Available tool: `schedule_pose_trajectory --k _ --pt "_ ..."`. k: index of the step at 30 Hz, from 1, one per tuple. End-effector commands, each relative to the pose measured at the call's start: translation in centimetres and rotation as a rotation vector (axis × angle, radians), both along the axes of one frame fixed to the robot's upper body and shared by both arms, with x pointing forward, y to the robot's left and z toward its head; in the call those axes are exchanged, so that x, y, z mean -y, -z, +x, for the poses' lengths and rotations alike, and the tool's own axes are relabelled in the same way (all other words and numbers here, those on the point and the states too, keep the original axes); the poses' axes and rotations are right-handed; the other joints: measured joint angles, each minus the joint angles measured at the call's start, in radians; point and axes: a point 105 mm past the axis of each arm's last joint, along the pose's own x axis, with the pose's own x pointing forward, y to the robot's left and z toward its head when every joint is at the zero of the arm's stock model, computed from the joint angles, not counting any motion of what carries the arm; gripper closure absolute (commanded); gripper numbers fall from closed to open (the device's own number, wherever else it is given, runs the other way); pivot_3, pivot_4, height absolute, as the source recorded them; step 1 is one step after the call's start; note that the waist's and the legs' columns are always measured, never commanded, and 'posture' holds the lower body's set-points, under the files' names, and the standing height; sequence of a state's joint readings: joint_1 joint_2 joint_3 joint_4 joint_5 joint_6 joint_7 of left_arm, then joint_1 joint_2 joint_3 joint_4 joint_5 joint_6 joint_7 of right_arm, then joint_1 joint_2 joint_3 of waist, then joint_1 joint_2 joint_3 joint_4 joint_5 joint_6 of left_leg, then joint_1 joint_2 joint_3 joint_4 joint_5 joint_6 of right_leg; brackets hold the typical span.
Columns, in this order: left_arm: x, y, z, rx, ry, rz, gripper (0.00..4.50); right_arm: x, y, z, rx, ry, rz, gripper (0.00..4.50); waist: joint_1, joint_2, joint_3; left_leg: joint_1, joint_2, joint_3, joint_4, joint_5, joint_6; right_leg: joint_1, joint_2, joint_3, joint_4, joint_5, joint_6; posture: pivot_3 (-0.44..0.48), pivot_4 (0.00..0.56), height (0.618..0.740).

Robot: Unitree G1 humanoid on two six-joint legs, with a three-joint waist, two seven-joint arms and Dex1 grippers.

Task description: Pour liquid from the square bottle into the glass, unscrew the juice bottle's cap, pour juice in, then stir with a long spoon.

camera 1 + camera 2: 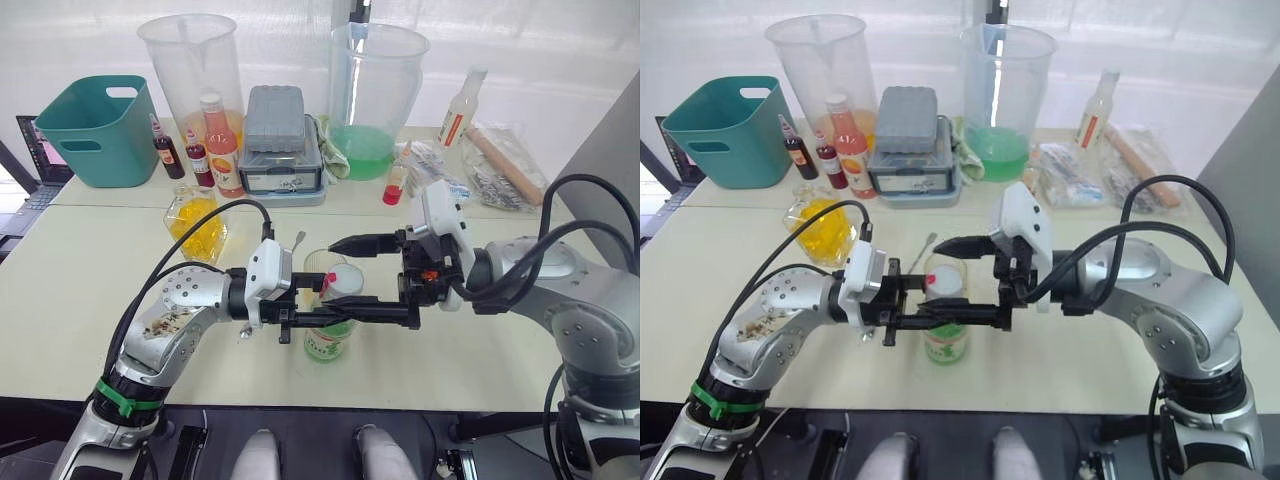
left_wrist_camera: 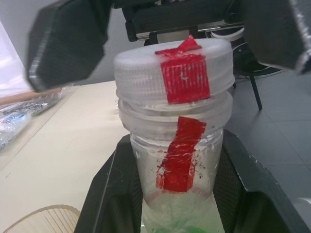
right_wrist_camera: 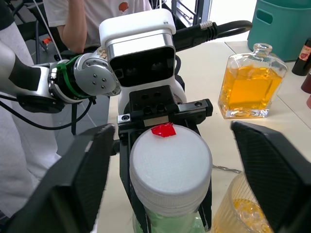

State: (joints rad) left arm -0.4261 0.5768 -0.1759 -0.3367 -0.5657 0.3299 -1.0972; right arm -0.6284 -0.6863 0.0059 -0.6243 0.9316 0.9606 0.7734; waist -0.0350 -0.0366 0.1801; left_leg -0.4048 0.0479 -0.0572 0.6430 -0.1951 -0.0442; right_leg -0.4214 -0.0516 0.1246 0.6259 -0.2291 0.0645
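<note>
White cap (image 3: 170, 167) unobstructed | left fingers (image 2: 252, 189) grip juice bottle (image 1: 328, 340) | right fingers (image 3: 272, 170) spread

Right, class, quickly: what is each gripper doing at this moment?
Left gripper: shut on the juice bottle, below its cap.
Right gripper: open, fingers either side of the cap, not touching.

Ribbed white plastic cap (image 3: 170, 167)

A cream table (image 1: 80, 270) stands before a white translucent curtain wall (image 1: 560, 50), brightly lit from behind.
</note>
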Motion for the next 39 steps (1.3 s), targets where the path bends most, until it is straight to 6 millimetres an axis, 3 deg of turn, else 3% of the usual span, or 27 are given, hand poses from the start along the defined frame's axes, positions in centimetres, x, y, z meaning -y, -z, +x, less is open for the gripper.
schedule_pose_trajectory --k 1,4,12,19,25,31,34,39 --pt "-0.2 1.5 0.9 -0.026 -0.054 0.058 3.03 0.2 -0.7 -0.8 0.031 -0.013 0.031 1.88 0.000 0.000 0.000 0.000 0.000 0.000 0.000 0.000 0.000 0.000 0.000 0.000 0.000 0.000 0.000 0.000 0.150 0.739" --pt "-0.3 1.5 1.0 -0.025 -0.059 0.058 3.03 0.3 -0.5 -1.0 0.024 -0.022 0.036 2.82 0.000 0.000 0.000 0.000 0.000 0.000 0.000 0.000 0.000 0.000 0.000 0.000 0.000 0.000 0.000 0.000 0.150 0.739" --pt "-0.4 1.5 1.1 -0.023 -0.081 0.058 3.03 0.2 0.2 -1.6 0.035 -0.105 -0.012 2.82 0.000 0.000 0.000 0.000 0.000 0.000 0.000 0.000 0.000 0.000 0.000 0.000 0.000 0.000 0.000 0.000 0.150 0.739" --pt "-0.6 1.4 1.1 -0.032 -0.095 0.054 3.03 -0.3 -0.1 -1.8 0.103 -0.335 -0.093 2.82 -0.003 0.000 0.000 0.000 0.000 0.000 0.000 0.000 0.000 0.000 0.000 0.000 0.000 0.000 0.000 0.000 0.150 0.739" --pt "-0.5 1.5 0.9 -0.032 -0.090 0.061 3.03 -0.3 -2.6 0.1 0.173 -0.479 -0.133 2.82 -0.006 0.000 0.000 0.000 0.000 0.000 0.000 0.000 0.000 -0.001 0.000 0.000 0.000 0.000 0.000 0.000 0.150 0.739" --pt "-0.4 1.4 0.5 -0.040 -0.102 0.048 3.03 -0.7 -6.4 -1.1 0.191 -0.545 -0.065 2.82 -0.004 0.000 0.000 -0.001 0.000 -0.001 0.000 0.000 0.000 0.000 0.000 -0.001 0.000 0.003 0.005 0.000 0.150 0.739" --pt "-0.5 1.3 0.4 -0.044 -0.105 0.047 3.03 -0.7 -7.5 -1.1 0.195 -0.503 -0.032 2.82 -0.005 0.000 0.000 0.000 0.000 -0.001 -0.001 0.000 0.000 -0.001 0.000 -0.001 0.001 0.003 0.005 0.000 0.150 0.739" --pt "-0.7 1.3 0.2 -0.044 -0.112 0.052 3.03 2.1 -7.7 2.0 0.200 -0.206 -0.013 2.82 0.000 0.000 0.000 -0.001 0.000 -0.001 -0.001 0.000 0.000 0.000 0.000 -0.001 0.000 0.000 0.000 0.000 0.150 0.739"
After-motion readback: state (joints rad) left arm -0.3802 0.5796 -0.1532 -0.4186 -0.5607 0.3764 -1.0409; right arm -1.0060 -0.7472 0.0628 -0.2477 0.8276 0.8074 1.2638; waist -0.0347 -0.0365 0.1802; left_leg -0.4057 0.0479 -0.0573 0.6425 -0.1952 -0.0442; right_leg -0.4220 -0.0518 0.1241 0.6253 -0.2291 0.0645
